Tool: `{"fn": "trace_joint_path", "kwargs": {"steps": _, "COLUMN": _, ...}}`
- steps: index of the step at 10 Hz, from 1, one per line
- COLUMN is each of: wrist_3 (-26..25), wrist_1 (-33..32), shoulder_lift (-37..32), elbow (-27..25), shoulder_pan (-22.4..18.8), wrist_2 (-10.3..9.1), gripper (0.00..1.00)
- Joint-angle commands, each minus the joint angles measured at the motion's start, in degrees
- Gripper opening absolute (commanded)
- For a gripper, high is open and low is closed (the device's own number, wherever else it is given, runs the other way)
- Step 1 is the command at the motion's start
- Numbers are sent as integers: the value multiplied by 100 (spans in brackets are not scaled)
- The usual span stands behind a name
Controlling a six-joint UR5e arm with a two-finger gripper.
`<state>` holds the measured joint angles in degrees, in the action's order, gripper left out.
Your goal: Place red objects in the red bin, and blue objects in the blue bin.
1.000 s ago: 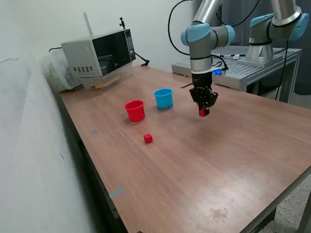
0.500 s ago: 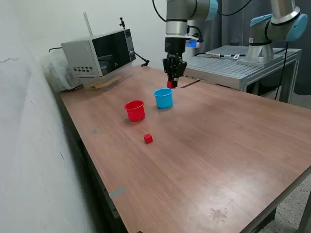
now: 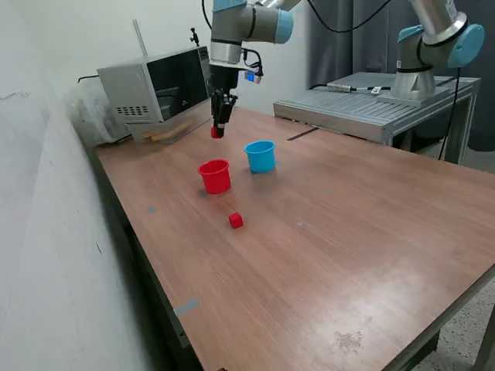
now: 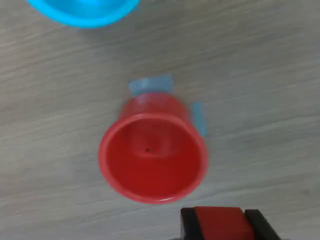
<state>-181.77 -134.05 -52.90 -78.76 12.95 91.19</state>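
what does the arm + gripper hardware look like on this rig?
Silver-grey tubular arm with light blue joint caps and black cables looping overhead. The gripper is small and black, narrowing downward; in the wrist view its jaws show as two black blocks. A similar second arm is mounted on a metal bench behind.

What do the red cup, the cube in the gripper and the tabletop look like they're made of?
Red cup: likely moulded plastic, smooth with a slight sheen, thin even rim, uniform colour. Held red cube, clamped in the gripper: solid matte red with flat faces; plastic, foam or painted wood, I cannot tell which. Table: wood-grain surface, probably laminate, with streaked brown pattern and a soft reflection.
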Motion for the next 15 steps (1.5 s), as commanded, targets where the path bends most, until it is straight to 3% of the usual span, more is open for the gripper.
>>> {"fn": "trace_joint_path", "kwargs": {"steps": 1, "wrist_3": 1, "wrist_1": 2, "shoulder_lift": 552, "elbow": 379, "shoulder_pan": 138, "wrist_2": 57, "gripper": 0}}
{"fn": "trace_joint_path", "kwargs": {"steps": 8, "wrist_3": 1, "wrist_1": -15, "shoulder_lift": 772, "elbow": 370, "shoulder_pan": 234, "wrist_2": 57, "gripper": 0}}
{"fn": "trace_joint_path", "kwargs": {"steps": 9, "wrist_3": 1, "wrist_1": -15, "shoulder_lift": 772, "elbow": 370, "shoulder_pan": 260, "wrist_2": 57, "gripper": 100}}
{"fn": "trace_joint_path", "kwargs": {"steps": 13, "wrist_3": 210, "wrist_1": -7, "shoulder_lift": 641, "elbow": 292, "shoulder_pan": 235, "wrist_2": 171, "gripper": 100}}
{"fn": "trace_joint_path", "kwargs": {"steps": 15, "wrist_3": 457, "wrist_1": 20, "shoulder_lift": 99, "elbow": 3, "shoulder_pan": 86, "wrist_2": 128, "gripper": 100}}
